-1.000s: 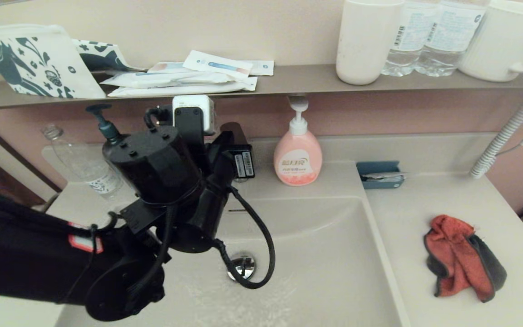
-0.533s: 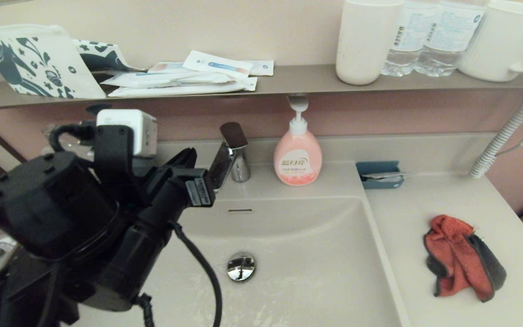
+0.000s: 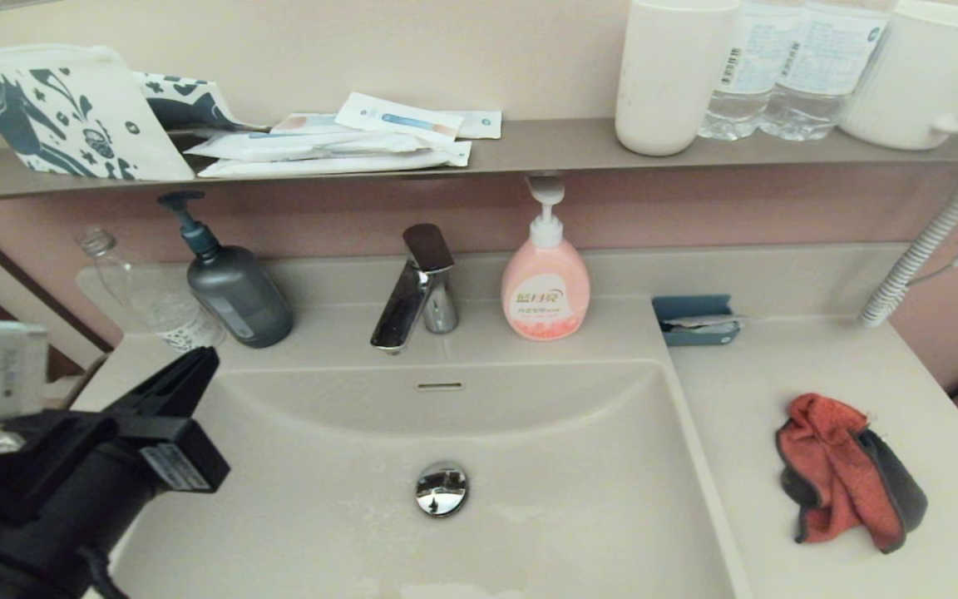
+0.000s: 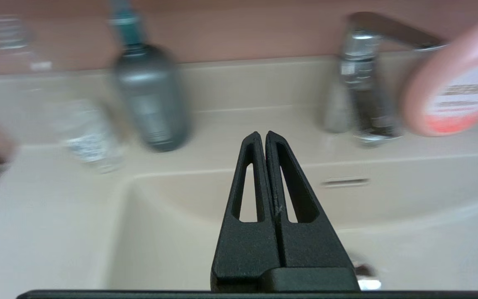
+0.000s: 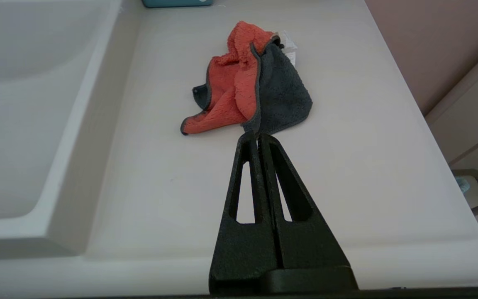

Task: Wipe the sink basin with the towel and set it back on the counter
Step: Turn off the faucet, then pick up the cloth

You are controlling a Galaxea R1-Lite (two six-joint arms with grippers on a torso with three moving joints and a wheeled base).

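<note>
Towel (image 3: 849,470): crumpled on the counter (image 3: 787,366), right of the sink basin (image 3: 579,466).
Left gripper (image 4: 265,135): over the basin's left edge, jaws closed, empty.
Right gripper (image 5: 258,136): near the towel, jaws closed, empty.

Bathroom, prob. home/hotel: beige vanity w/ sink basin (image 3: 529,466), chrome faucet (image 3: 412,287), soap pump bottles (image 3: 545,283), shelf (image 3: 545,146) w/ cups & toiletry pouch (image 3: 55,108).

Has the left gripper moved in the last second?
Yes. The left gripper swung away from the faucet toward the robot's left, now at the sink basin's left edge.
</note>
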